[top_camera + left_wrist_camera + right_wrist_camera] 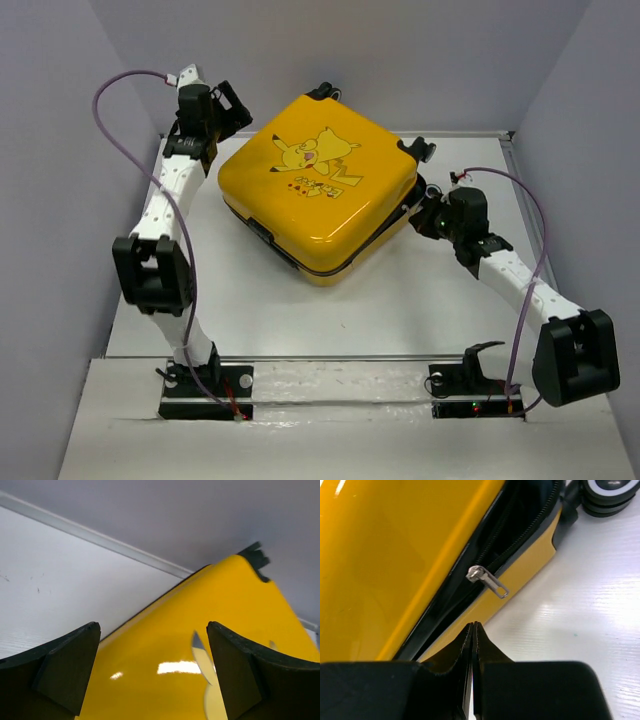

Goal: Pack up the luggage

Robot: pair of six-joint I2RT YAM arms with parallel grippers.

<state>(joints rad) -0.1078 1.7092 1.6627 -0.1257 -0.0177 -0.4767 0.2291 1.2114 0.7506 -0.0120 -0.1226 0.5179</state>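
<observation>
**Table** (250, 310): white. It carries the luggage around its middle, ahead of both of your arm bases.

**Right gripper** (472, 626): your fingers here are pressed flat together with nothing between them. The tips sit just short of the lower shell's edge on the luggage's right side. You cannot tell whether they touch it.

**Zipper pull** (487, 581): silver, lying free just beyond those tips. It is on the black zip track between the two yellow shells and is not gripped.

**Luggage** (320, 185): yellow and glossy, lying flat with the lid down and turned corner-on to you. The Pikachu cartoon (315, 160) faces up. In your right wrist view a dark seam runs between the shells past the pull.

**Wheel** (610, 492): black, at the corner beyond the pull, resting on the table.

**Left gripper** (151, 630): your fingers here stand wide apart and hold nothing. The yellow shell fills the space between the two pads, lying beyond them. In the top view this gripper sits just beside the luggage's far left side.
</observation>
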